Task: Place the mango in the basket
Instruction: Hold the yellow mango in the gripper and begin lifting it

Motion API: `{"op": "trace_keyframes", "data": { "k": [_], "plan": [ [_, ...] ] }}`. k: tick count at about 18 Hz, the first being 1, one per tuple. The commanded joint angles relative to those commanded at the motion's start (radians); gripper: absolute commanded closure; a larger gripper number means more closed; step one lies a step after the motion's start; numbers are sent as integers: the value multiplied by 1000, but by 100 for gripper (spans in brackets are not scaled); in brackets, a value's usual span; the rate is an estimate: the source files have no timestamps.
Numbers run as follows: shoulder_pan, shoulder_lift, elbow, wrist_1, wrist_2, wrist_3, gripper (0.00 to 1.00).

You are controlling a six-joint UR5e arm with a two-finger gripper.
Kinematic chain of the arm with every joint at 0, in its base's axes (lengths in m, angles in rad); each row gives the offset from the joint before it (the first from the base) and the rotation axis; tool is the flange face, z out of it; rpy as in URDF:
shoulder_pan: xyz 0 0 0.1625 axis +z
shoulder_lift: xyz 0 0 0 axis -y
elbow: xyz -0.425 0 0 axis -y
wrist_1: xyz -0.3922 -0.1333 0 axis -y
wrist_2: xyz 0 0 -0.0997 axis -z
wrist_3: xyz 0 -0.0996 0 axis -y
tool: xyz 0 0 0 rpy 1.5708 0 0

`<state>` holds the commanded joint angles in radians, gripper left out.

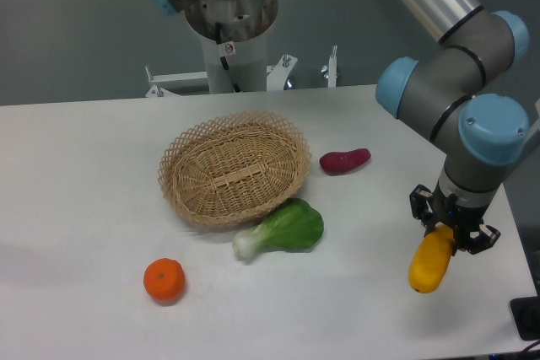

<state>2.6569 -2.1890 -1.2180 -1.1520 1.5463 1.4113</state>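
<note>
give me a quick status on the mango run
Gripper shut on mango, held at table's right side. Basket empty, off to the left. Bok choy and red sweet potato lie between.
</note>
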Motion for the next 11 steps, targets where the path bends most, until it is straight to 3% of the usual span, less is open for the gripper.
{"op": "trace_keyframes", "data": {
  "k": [11],
  "plan": [
    [-38,5,-5,3,3,-53,62]
  ]
}}
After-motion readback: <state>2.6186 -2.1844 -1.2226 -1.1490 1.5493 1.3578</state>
